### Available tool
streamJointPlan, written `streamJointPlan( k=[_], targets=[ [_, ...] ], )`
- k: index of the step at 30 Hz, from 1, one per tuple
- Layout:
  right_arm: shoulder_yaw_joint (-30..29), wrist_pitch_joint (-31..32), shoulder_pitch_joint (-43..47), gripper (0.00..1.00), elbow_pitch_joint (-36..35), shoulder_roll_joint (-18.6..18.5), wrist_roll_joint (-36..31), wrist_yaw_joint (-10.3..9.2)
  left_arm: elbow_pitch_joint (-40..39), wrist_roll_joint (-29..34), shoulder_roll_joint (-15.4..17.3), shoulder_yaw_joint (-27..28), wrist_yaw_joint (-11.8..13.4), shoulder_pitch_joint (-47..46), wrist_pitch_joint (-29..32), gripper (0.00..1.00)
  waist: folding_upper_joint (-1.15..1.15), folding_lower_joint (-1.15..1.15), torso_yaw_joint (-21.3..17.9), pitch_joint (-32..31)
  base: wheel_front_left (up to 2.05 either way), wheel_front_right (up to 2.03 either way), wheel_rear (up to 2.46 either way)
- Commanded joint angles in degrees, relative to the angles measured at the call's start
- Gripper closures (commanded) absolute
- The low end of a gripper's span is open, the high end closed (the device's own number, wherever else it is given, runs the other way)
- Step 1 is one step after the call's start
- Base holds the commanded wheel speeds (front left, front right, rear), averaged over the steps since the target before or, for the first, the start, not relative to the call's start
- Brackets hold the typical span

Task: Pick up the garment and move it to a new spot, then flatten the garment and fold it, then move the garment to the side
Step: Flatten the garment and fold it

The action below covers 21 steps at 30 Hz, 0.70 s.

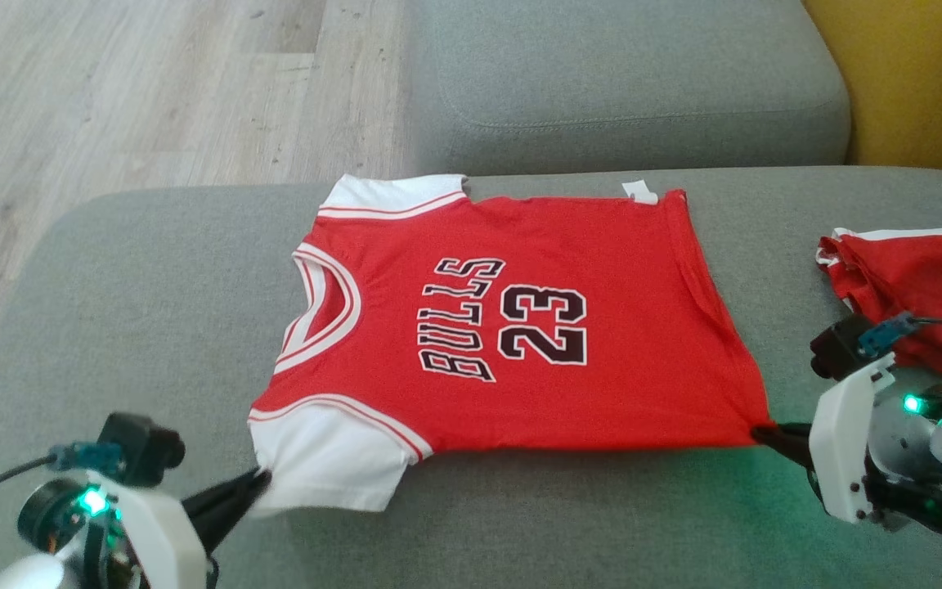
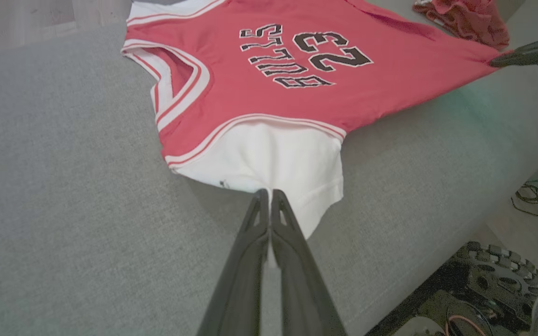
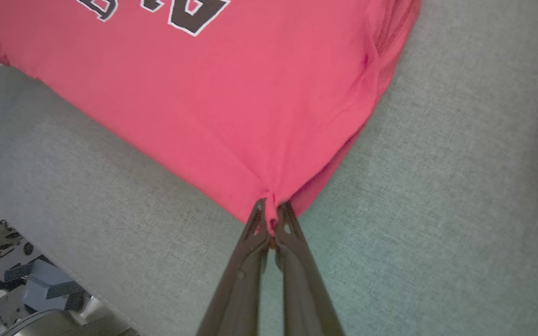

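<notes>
Red fabric with white sleeves makes up the jersey (image 1: 520, 327), which lies spread flat, print side up, on the grey sofa seat (image 1: 152, 286). Its neck opening faces the robot's left and its hem faces the robot's right. The black print "BULLS" and "23" runs sideways in the head view. A small white label (image 1: 639, 193) sticks out at the far edge, near the hem.

State of the left gripper (image 1: 262, 484): fingers clamped together on the outer edge of the near white sleeve (image 2: 273, 158), which is held up off the seat.

State of the right gripper (image 1: 759, 432): fingers clenched on the near hem corner of the jersey. The red cloth gathers into creases that fan out from the fingertips.

A second red garment (image 1: 912, 278) lies crumpled on the seat to the right, apart from the jersey. Another grey cushion (image 1: 626, 74) lies beyond the jersey. Pale wood floor (image 1: 152, 82) shows at the left.
</notes>
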Motion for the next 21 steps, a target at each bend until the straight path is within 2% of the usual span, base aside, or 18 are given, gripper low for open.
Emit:
streamJointPlan(
  k=[1, 8, 12, 16, 21],
  targets=[
    [-0.7, 0.7, 0.1, 1.0, -2.2, -2.9, 1.4, -0.04, -2.3, -0.7, 3.7, 2.6, 0.2, -2.1, 0.6, 1.0, 0.0, 0.0, -0.2, -0.2, 0.0, 0.0, 0.0],
    [-1.1, 5.1, 1.3, 1.0, -6.8, -5.7, 5.6, -0.04, -6.4, -4.5, 7.6, 3.0, -0.3, -0.8, 4.1, 1.0, 0.0, 0.0, -0.7, -0.4, 0.0, 0.0, 0.0],
    [-1.8, 5.2, 1.5, 1.0, -9.0, -6.5, 5.8, -0.04, -8.0, -5.7, 8.8, 3.5, -0.6, -1.4, 5.4, 1.0, 0.0, 0.0, -1.0, -0.1, 0.0, 0.0, 0.0],
    [-3.2, 3.7, 0.7, 1.0, -9.8, -6.3, 5.0, -0.04, -7.9, -4.6, 8.3, 4.1, -0.6, -3.2, 4.9, 1.0, 0.0, 0.0, -1.3, 0.9, 0.0, 0.0, 0.0],
    [-5.1, 1.1, -0.5, 1.0, -9.7, -5.1, 3.5, -0.04, -5.0, -3.3, 5.3, 5.3, 0.0, -6.4, 2.7, 1.0, 0.0, 0.0, -1.8, 2.7, 0.0, 0.0, 0.0]
  ],
)
